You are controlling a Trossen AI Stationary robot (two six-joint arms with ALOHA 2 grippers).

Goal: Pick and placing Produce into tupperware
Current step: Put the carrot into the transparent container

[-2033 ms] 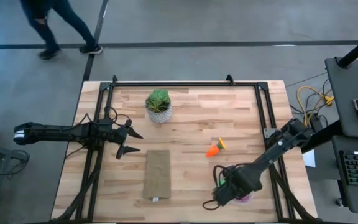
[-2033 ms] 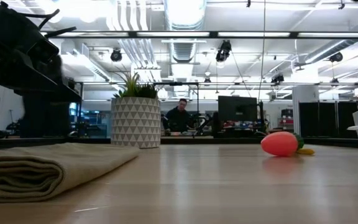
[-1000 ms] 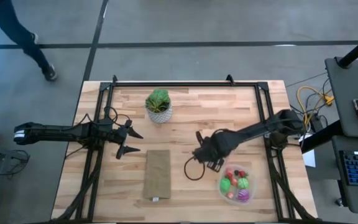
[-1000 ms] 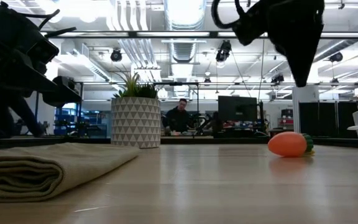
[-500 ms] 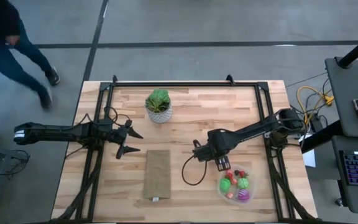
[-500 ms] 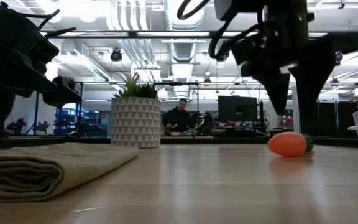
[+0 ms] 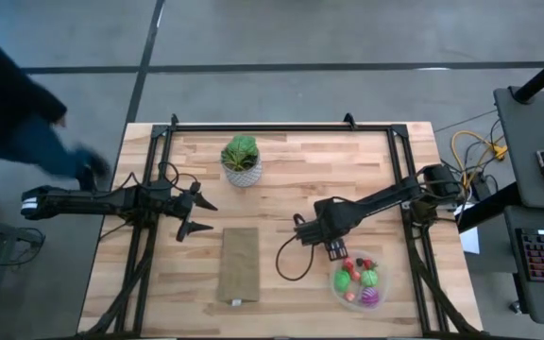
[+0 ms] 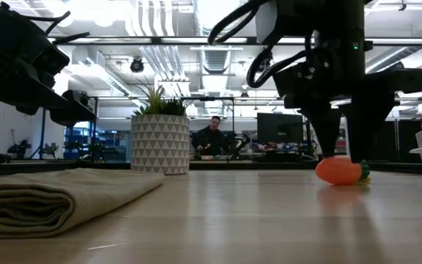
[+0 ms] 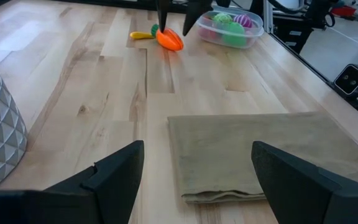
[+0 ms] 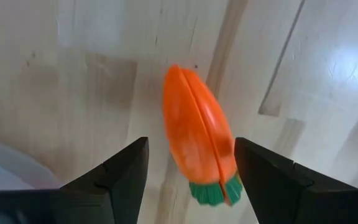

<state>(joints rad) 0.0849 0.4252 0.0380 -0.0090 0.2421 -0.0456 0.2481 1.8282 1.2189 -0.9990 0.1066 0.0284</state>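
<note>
An orange toy carrot (image 10: 197, 143) with a green top lies on the wooden table, also seen in the low view (image 8: 339, 170) and the left wrist view (image 9: 168, 38). My right gripper (image 7: 336, 249) hangs over it, fingers pointing down and open. One finger stands on each side of the carrot, with a gap on both sides (image 10: 191, 163). The clear round tupperware (image 7: 357, 280) sits just beyond, toward the near right, holding several red, green and magenta pieces. My left gripper (image 7: 196, 215) waits open at the table's left.
A folded tan cloth (image 7: 239, 264) lies in the near middle. A plant in a white patterned pot (image 7: 241, 161) stands at the far middle. A black cable (image 7: 286, 264) loops beside my right gripper. A person (image 7: 17, 123) moves on the floor off the table's left.
My right gripper has shifted away from the tupperware and come down from well above the table until its fingers straddle the carrot. The carrot has stayed lying where it was.
</note>
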